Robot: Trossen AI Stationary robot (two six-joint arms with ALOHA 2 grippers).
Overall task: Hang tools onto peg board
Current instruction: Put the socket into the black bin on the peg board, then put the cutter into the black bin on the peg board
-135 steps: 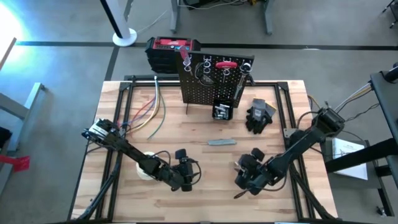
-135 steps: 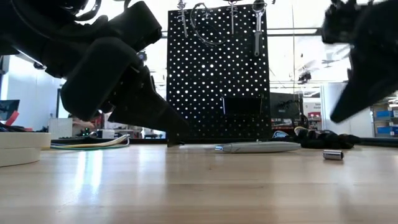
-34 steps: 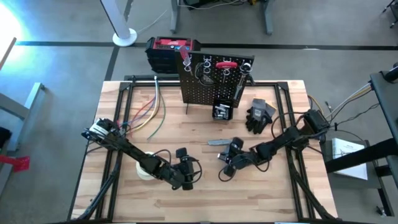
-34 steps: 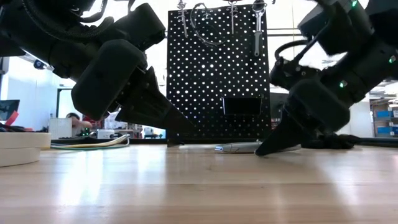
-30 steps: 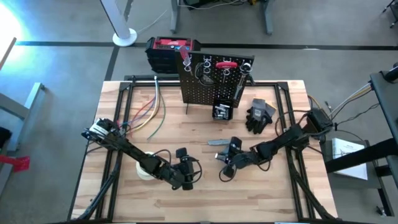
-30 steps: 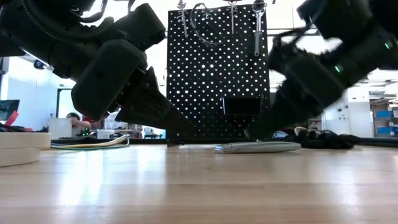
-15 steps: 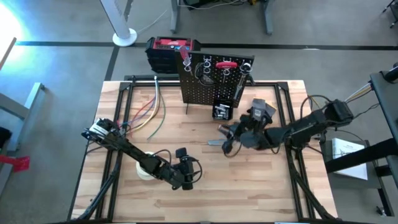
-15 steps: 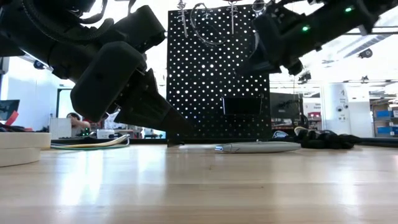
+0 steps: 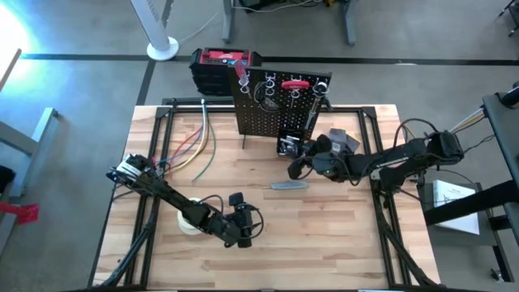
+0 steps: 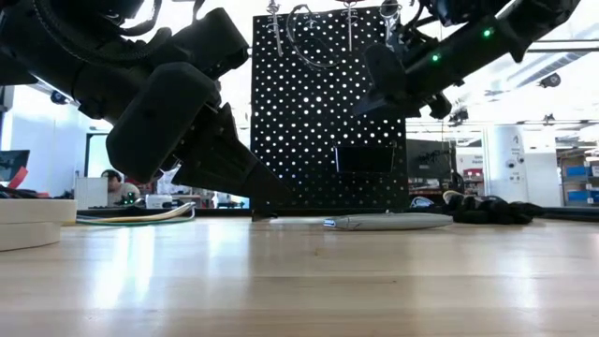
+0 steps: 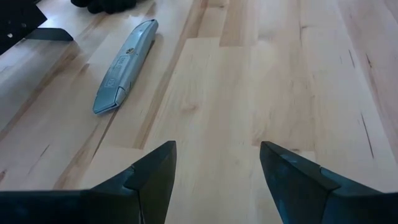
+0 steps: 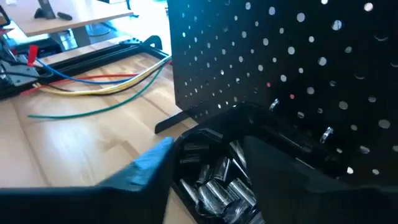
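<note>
The black peg board (image 9: 280, 104) stands upright at the table's far middle, with tools hanging along its top (image 10: 387, 47) and a small black bin (image 12: 214, 180) full of short silvery bits on its front. My right gripper (image 9: 293, 168) hovers open just above that bin; in its wrist view (image 12: 208, 134) the bits show between its fingers. A grey metal utility knife (image 9: 289, 185) lies flat on the table nearer the front. My left gripper (image 9: 241, 228) is open and empty, low over the table's near middle, with the knife (image 11: 124, 65) ahead of it.
Black gloves (image 9: 347, 143) lie right of the bin, partly under my right arm. A whitish tape roll (image 9: 187, 220) sits under my left arm. Coloured cables (image 9: 195, 146) run at the far left. A red-and-black box (image 9: 220, 65) stands behind the board.
My right gripper has risen from the table beside the knife and gone toward the far edge, up to the peg board's bin, where it now hovers. The knife has stayed where it was.
</note>
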